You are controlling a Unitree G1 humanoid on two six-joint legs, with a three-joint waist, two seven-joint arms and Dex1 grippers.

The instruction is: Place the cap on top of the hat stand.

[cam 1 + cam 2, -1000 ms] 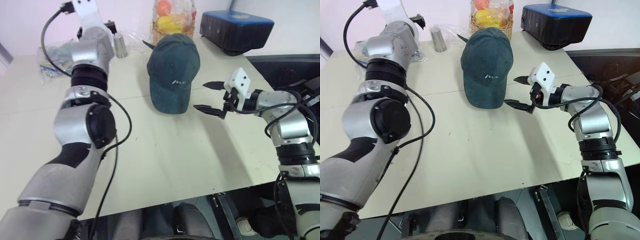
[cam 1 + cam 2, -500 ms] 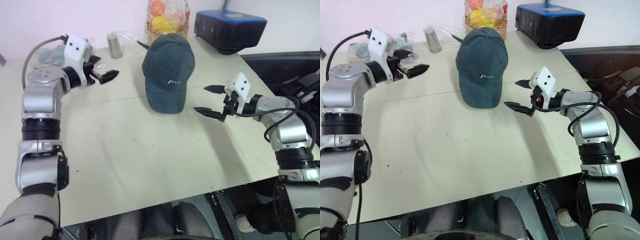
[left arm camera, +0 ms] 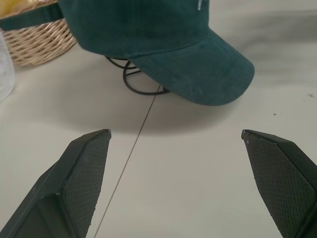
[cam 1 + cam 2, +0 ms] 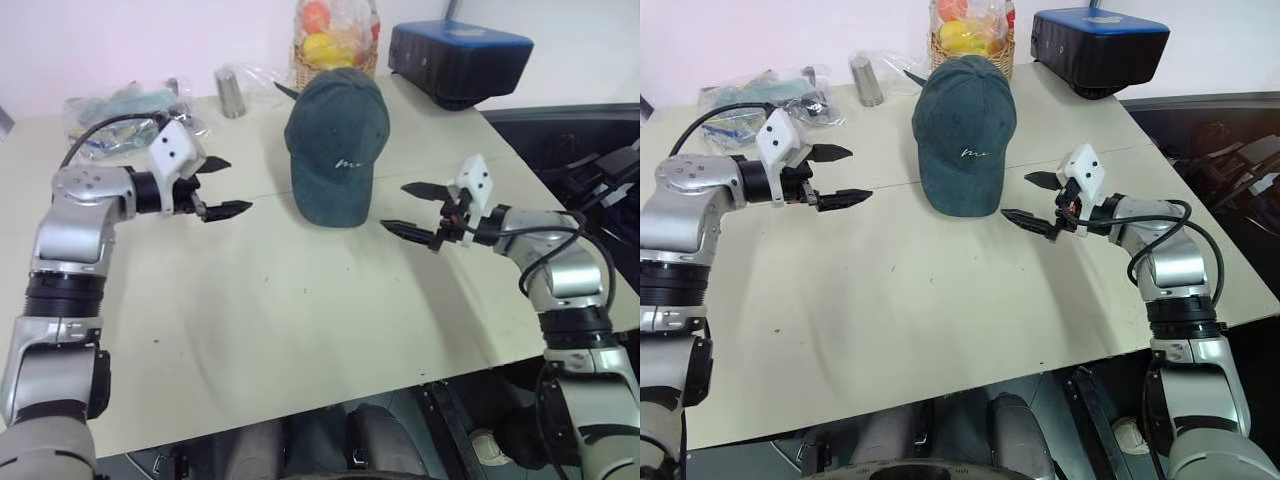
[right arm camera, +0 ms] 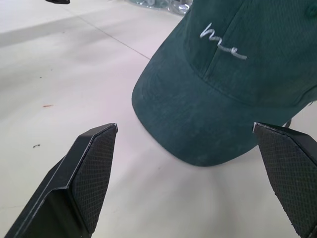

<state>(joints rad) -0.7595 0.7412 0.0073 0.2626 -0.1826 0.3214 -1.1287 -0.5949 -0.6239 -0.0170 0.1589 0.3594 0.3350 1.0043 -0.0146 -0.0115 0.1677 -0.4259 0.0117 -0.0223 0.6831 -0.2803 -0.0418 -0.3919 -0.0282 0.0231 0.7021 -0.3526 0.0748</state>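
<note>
The dark teal cap (image 4: 336, 140) with white script on its front sits over the hat stand (image 3: 134, 83) at the middle back of the table. Just a few black wire loops of the stand show under the brim. My left gripper (image 4: 232, 185) hovers open to the left of the cap, pointing at it, with nothing between its fingers. To the right of the brim my right gripper (image 4: 398, 207) is also open and empty, pointing left. Both are apart from the cap. From the right wrist the brim (image 5: 198, 124) lies just ahead of the spread fingers.
A wicker basket (image 4: 335, 50) of fruit stands right behind the cap. A metal cylinder (image 4: 231, 92) and plastic bags (image 4: 115, 105) lie at the back left. A blue-black case (image 4: 460, 55) sits at the back right. The pale table (image 4: 300, 320) ends close past my right arm.
My left arm has swung down from high at the back left to hover above the table beside the cap, its gripper turned toward the cap. The right gripper has sunk a little.
</note>
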